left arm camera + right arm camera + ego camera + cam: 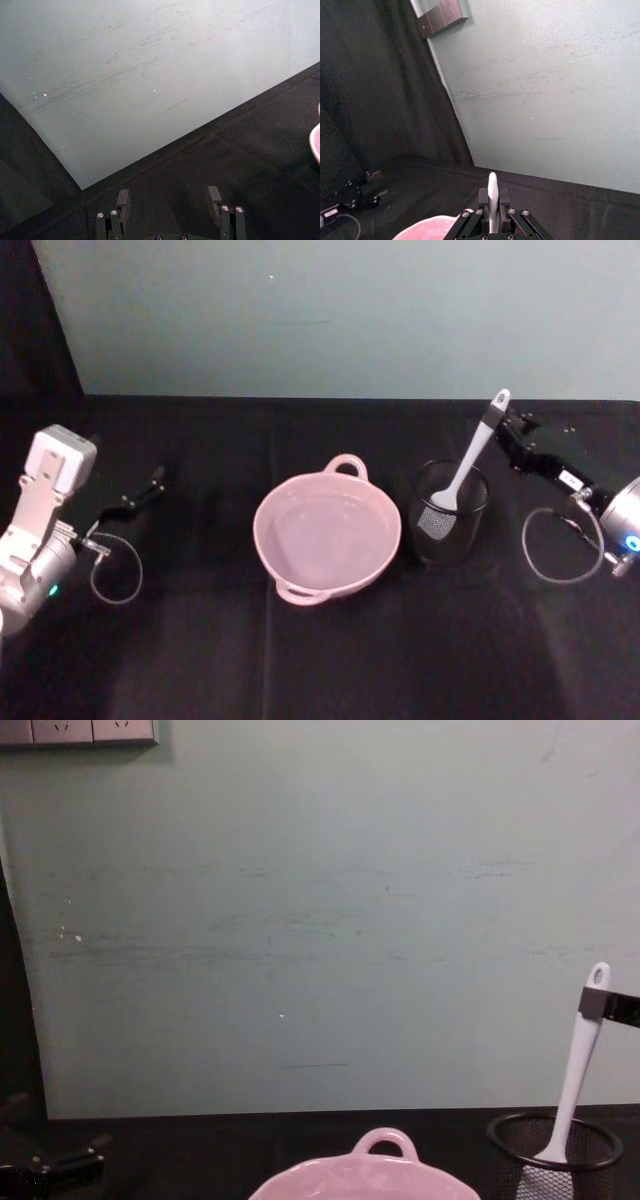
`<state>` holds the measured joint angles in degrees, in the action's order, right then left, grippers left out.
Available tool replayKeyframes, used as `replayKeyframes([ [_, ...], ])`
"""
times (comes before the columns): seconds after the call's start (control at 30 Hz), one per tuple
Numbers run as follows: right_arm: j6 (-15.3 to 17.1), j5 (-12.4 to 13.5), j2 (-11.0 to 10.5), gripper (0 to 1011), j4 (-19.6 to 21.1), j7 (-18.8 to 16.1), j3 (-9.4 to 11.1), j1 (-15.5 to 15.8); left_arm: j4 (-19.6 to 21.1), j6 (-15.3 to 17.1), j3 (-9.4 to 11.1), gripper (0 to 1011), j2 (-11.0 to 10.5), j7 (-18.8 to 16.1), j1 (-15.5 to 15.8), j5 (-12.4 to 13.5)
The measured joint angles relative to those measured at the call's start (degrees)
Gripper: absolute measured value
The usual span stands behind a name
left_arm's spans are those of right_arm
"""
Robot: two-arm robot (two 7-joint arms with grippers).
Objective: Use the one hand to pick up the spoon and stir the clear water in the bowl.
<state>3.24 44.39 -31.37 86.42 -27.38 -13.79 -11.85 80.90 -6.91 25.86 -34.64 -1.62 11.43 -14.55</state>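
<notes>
The right gripper [503,423] has its jaws closed on the spoon [470,455] near the handle's top; below them the spoon's head sits in the mesh cup [451,511], beside the bowl [327,531]. The left gripper [170,202] hangs open, holding nothing.

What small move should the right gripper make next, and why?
Probably open its jaws and let go of the spoon. The right gripper is shut on the spoon near the handle's top, but the spoon's head sits inside the mesh cup. It is being put back there, not taken to the pink bowl. The left gripper is parked, open.
</notes>
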Motion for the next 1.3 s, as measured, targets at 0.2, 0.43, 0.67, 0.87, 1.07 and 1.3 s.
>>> replayKeyframes([
  [0.2, -0.34, 3.65, 1.2, 123, -3.03, -0.68, 0.55, -0.07, 0.0, 0.0, 0.0, 1011, 0.0, 0.0, 0.0, 0.0],
  [0.43, 0.15, 8.41, 2.4, 123, -6.0, -1.58, 1.13, -0.07, 0.0, 0.0, 0.0, 1011, 0.0, 0.0, 0.0, 0.0],
  [0.67, 1.13, 12.61, 3.24, 137, -8.59, -1.9, 1.66, -0.14, 0.0, 0.0, 0.0, 1011, 0.0, 0.0, 0.0, 0.0],
  [0.87, 0.54, 14.38, 3.18, 311, -9.0, -0.87, 2.22, 0.44, 0.0, 0.0, 0.0, 1011, 0.0, 0.0, 0.0, 0.0],
  [1.07, 0.05, 14.84, 2.04, 504, -7.38, 0.45, 2.11, 1.41, 0.0, 0.0, 0.0, 1011, 0.0, 0.0, 0.0, 0.0],
  [1.3, -0.15, 16.11, 0.0, 718, -4.53, 1.69, 2.77, 3.96, 0.0, 0.0, 0.0, 1011, 0.0, 0.0, 0.0, 0.0],
])
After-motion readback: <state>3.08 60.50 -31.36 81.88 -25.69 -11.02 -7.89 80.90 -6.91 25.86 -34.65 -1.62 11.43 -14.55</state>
